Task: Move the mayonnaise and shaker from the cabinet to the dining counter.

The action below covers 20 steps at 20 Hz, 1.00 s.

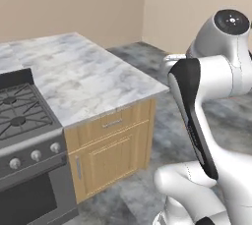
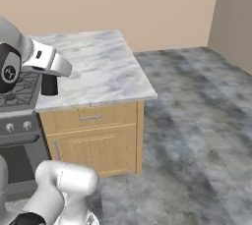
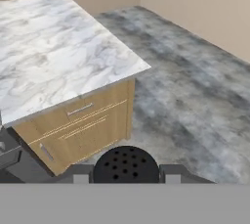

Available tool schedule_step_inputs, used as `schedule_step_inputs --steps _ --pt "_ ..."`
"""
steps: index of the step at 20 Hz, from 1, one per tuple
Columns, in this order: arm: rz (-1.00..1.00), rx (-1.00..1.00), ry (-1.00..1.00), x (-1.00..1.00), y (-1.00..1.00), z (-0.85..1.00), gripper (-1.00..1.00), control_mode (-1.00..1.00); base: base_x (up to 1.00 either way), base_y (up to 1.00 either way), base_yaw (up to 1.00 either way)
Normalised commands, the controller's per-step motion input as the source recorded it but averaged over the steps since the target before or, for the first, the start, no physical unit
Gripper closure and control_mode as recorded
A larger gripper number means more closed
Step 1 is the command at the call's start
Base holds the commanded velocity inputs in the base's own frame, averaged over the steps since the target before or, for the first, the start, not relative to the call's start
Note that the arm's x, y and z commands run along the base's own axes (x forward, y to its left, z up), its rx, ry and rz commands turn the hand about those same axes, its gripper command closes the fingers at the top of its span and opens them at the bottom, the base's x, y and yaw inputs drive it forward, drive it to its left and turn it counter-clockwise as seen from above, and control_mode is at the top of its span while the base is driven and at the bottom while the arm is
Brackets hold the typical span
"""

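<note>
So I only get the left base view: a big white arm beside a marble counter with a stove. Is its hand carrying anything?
Observer: Yes. In the hand view the gripper is shut on a black shaker; its perforated top sits between the fingertips.
Operator: Where is it, then?
Observer: In the right base view the shaker hangs upright under the hand, seen against the dining counter beside the hob. Whether it touches down, I cannot tell.

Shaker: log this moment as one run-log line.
gripper: shut on shaker | location: beside dining counter, above floor | placed: not yet
</note>
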Motion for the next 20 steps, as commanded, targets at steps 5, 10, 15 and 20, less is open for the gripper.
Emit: schedule_step_inputs --steps 5,10,15,20 --pt "0.0 0.0 0.0 0.0 0.0 0.0 1.0 1.0 0.38 -0.32 0.24" --pt "0.0 0.0 0.0 0.0 0.0 0.0 1.0 1.0 0.67 -0.95 0.12" --pt "0.0 0.0 0.0 0.0 0.0 0.0 1.0 1.0 0.85 -1.0 0.1" --pt "0.0 0.0 0.0 0.0 0.0 0.0 1.0 1.0 0.91 -1.0 0.1"
